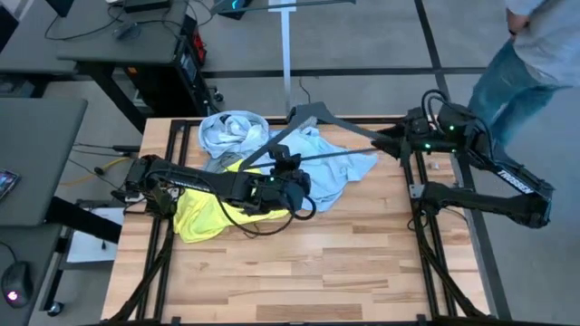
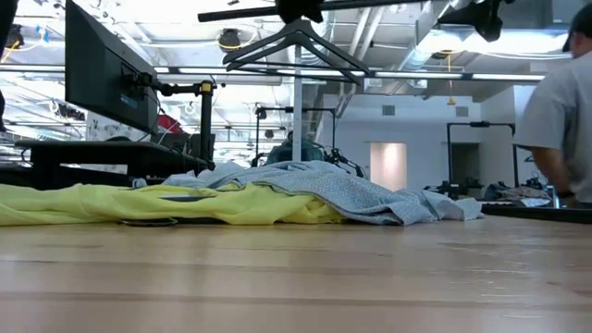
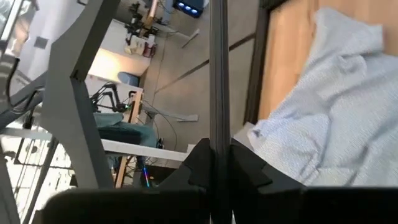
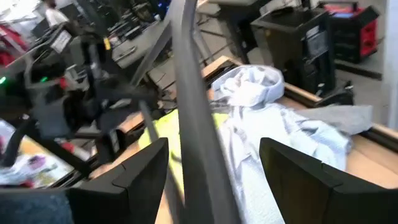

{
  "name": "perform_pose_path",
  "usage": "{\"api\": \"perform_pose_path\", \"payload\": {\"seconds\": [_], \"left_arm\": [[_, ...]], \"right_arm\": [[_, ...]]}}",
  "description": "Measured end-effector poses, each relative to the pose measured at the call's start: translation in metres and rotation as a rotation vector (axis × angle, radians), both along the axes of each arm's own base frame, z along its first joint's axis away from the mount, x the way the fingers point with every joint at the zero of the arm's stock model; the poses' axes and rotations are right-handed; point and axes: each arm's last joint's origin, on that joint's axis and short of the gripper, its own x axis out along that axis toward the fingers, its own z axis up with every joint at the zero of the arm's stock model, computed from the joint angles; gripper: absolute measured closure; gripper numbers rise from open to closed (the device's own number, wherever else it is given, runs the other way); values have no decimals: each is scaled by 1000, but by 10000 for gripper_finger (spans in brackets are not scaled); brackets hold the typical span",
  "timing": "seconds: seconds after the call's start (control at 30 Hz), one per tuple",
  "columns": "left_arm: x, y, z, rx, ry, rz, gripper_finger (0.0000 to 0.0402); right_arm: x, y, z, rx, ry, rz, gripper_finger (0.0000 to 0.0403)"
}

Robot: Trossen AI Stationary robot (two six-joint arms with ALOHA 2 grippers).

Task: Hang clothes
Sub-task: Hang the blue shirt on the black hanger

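A dark grey triangular hanger (image 1: 313,122) is held nearly level, high above the table. My left gripper (image 1: 288,172) is shut on its thin bar. My right gripper (image 4: 214,180) is open at the hanger's right end (image 1: 391,145). Its fingers stand on either side of one wide hanger arm (image 4: 189,124) without touching it. Below, the clothes lie heaped on the table: a neon-yellow T-shirt (image 1: 201,217) at the near left, a grey T-shirt (image 1: 231,131) at the far side and a pale blue shirt (image 1: 340,167) spread to the right. My left gripper pinches the hanger's thin straight bar (image 3: 219,134) between its two shut fingers. The fingers come nearly level from the table's left and lie across the bar. The hanger is lifted clear of the table and the clothes, close to level.
A rack pole (image 1: 285,54) stands beyond the table's far edge, and more dark hangers (image 2: 296,46) show by it in the low view. A person (image 1: 530,45) stands past the far right corner. Bare wood (image 1: 308,272) fills the table's near half.
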Motion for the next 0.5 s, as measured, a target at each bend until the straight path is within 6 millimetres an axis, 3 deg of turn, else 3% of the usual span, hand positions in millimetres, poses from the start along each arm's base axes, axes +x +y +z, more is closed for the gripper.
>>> {"api": "perform_pose_path", "payload": {"seconds": [0.33, 0.5], "left_arm": [[-2, 0, 10, 3, -49, -6, 392], [-2, 0, 10, 3, -48, -2, 391]], "right_arm": [[4, -4, 23, -16, -227, 48, 184], [8, -6, 22, 16, -225, 68, 184]]}}
